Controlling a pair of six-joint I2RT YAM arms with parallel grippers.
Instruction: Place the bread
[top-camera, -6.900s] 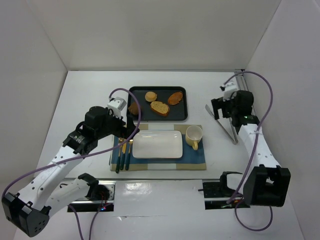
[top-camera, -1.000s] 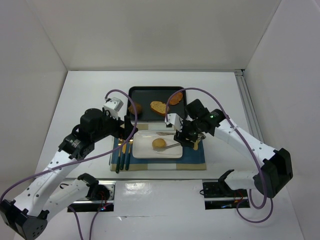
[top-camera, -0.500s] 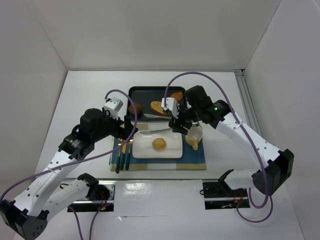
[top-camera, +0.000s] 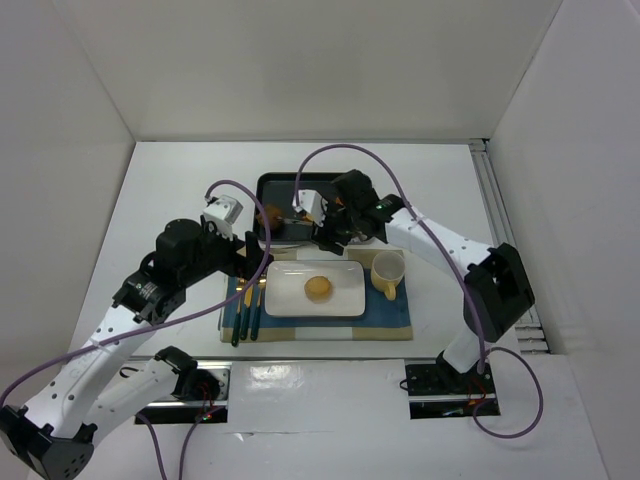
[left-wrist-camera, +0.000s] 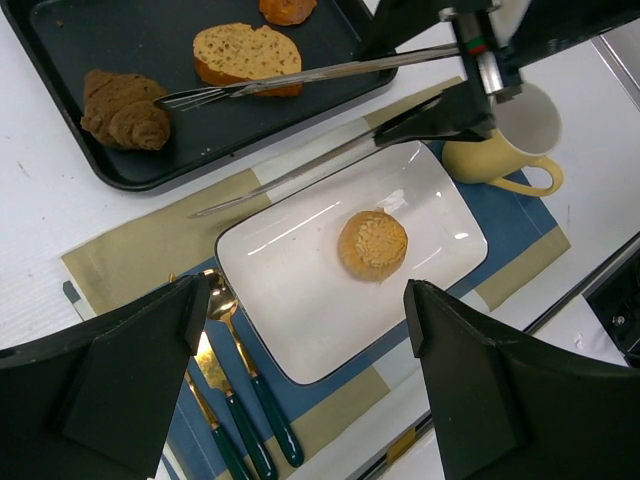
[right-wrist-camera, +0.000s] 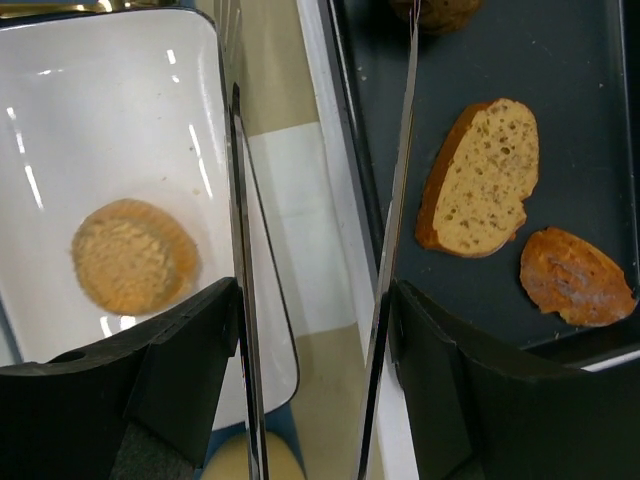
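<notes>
Tongs in the right gripper hanging wide apart, pinching nothing, pointing left; bread slice lying longways left-to-right, probably just past the far prong.

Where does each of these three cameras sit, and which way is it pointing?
Top external: above and behind, looking down on the whole table; left arm and right arm show.
Left wrist: on the left arm, facing down at the plate; the open left claw frames it.
Right wrist: on the right arm, facing down along the tongs the right claw holds.
Shared: every view shows the bun on the plate.
</notes>
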